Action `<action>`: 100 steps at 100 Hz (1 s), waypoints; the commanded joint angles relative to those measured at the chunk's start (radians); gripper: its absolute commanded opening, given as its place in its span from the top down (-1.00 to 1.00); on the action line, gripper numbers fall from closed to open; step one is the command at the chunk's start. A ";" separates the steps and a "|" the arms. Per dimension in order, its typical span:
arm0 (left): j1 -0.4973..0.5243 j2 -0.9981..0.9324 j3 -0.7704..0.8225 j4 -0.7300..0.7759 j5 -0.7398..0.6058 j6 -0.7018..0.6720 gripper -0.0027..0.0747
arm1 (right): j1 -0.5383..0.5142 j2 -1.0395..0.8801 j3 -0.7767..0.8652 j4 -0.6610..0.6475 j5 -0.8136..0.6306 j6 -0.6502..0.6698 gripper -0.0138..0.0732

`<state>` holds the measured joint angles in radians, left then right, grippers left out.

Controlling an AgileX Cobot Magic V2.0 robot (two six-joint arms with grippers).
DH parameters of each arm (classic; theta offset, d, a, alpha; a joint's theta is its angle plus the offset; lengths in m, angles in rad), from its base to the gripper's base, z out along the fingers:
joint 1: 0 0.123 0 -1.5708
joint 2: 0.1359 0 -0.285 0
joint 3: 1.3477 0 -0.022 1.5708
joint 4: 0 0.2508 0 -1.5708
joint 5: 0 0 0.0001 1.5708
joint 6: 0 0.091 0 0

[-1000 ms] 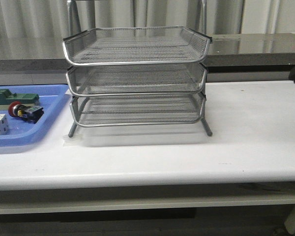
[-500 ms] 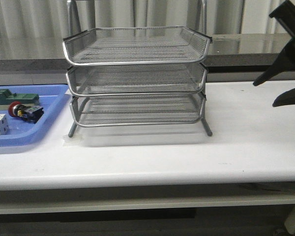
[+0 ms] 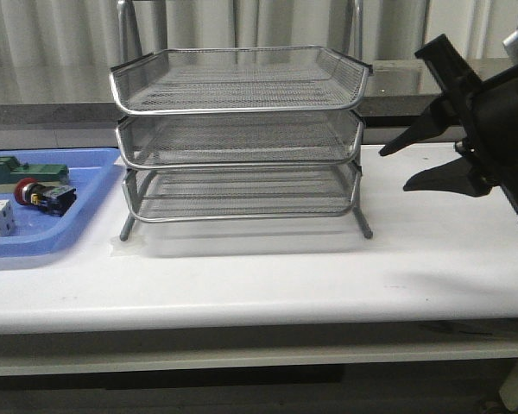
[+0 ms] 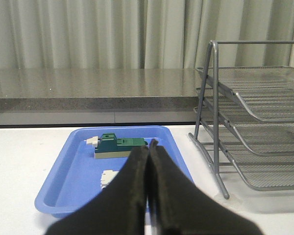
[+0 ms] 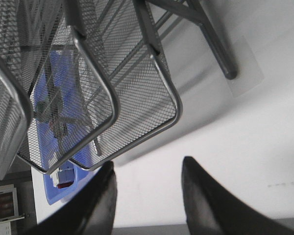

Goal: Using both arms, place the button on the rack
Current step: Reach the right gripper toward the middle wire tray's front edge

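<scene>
Looking over the table, I see the button lying in the blue tray, left of the rack. My right gripper hangs to the right of the rack, fingers spread and holding nothing. My left gripper is pressed closed in front of the tray, empty.

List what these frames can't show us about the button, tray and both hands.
- Button: hidden in the left wrist view behind the shut left hand; only a blur through mesh in the right wrist view.
- Blue tray: cut off by the front view's left edge.
- Left hand: out of the front view.
- Right hand: arm cut off by the front view's right edge.
</scene>
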<state>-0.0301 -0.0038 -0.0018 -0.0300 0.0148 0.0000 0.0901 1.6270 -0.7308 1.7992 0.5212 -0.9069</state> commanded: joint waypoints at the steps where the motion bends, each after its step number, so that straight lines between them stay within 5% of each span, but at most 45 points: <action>1: -0.010 -0.032 0.054 -0.009 -0.077 -0.012 0.99 | 0.002 -0.002 -0.051 0.138 0.100 -0.025 -0.10; 100: -0.010 -0.032 0.054 -0.009 -0.077 -0.012 0.99 | 0.002 0.209 -0.253 0.138 0.258 -0.025 -0.10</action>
<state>-0.0301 -0.0038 -0.0018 -0.0318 0.0148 0.0000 0.0901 1.8716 -0.9442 1.8036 0.7025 -0.9193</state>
